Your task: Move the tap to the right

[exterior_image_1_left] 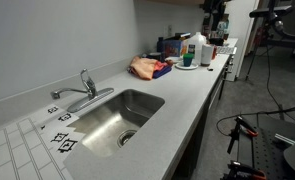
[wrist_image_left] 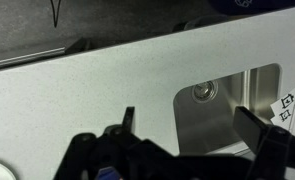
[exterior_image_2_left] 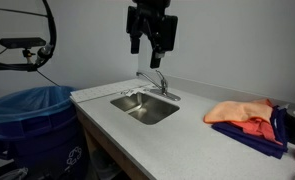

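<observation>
The tap [exterior_image_1_left: 84,88] is small and chrome, with an upright lever and a low spout, and stands at the back rim of the steel sink [exterior_image_1_left: 107,125]. It also shows in an exterior view [exterior_image_2_left: 155,82] behind the sink [exterior_image_2_left: 145,108]. My gripper [exterior_image_2_left: 153,42] hangs open and empty well above the counter, to the side of the tap and sink. In the wrist view the two dark fingers of the gripper [wrist_image_left: 192,135] are spread wide over the counter, with the sink and the drain [wrist_image_left: 202,92] to one side. The tap is out of the wrist view.
An orange cloth [exterior_image_1_left: 145,67] on a blue cloth lies on the counter past the sink, and shows in an exterior view too [exterior_image_2_left: 242,112]. Bottles and containers [exterior_image_1_left: 192,50] crowd the far end. A blue bin [exterior_image_2_left: 32,125] stands beside the counter. Marker tags [exterior_image_1_left: 62,140] lie by the sink.
</observation>
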